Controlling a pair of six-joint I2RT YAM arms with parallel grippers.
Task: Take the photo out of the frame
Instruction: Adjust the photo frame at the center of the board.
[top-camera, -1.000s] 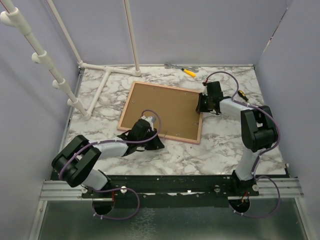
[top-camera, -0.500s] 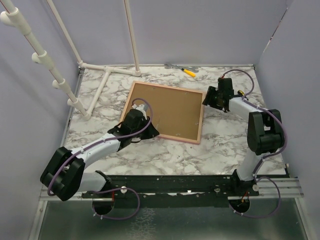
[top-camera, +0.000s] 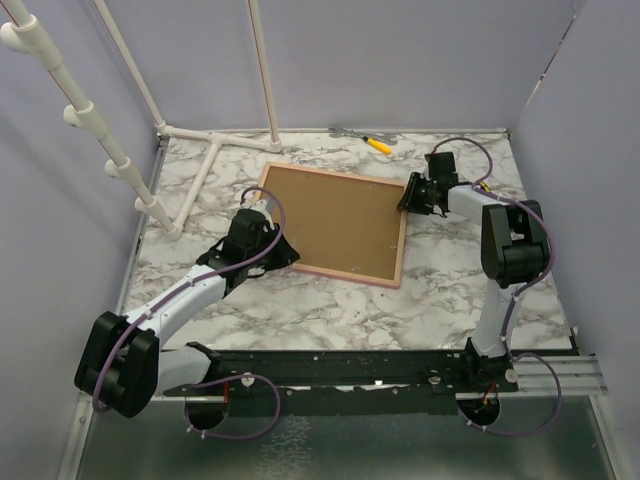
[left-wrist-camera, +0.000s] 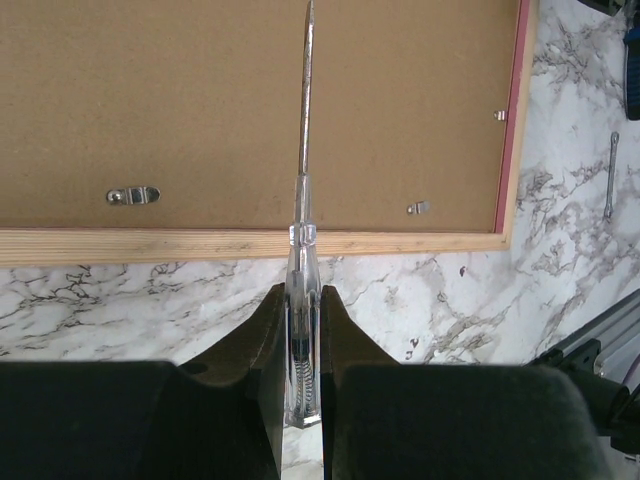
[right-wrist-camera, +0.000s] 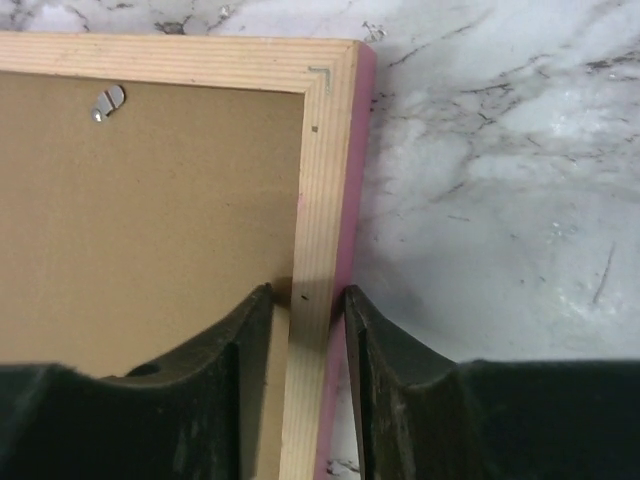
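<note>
Starting at the left gripper (left-wrist-camera: 303, 300), the jaws are seen closed tight on the clear handle of a screwdriver (left-wrist-camera: 303, 190), whose shaft is laid out over the brown back of the frame (left-wrist-camera: 200, 245). It is judged to be held so that the metal clips (left-wrist-camera: 133, 195) can be levered aside. The right gripper (right-wrist-camera: 308, 300) is set astride the frame's rail near the far right corner, its jaws parted little wider than the wood (a sliver of shadow is left on the inner side), presumably to steady the frame against the prying. The photo is not shown: the frame is laid face down, so it would be hidden beneath the backing. Everything is set on a marble-patterned table (top-camera: 440, 290), with a white pipe rack (top-camera: 205, 165) and a yellow-handled tool (top-camera: 378, 145) toward the far edge, and plain lilac walls (top-camera: 400, 60) all round.
</note>
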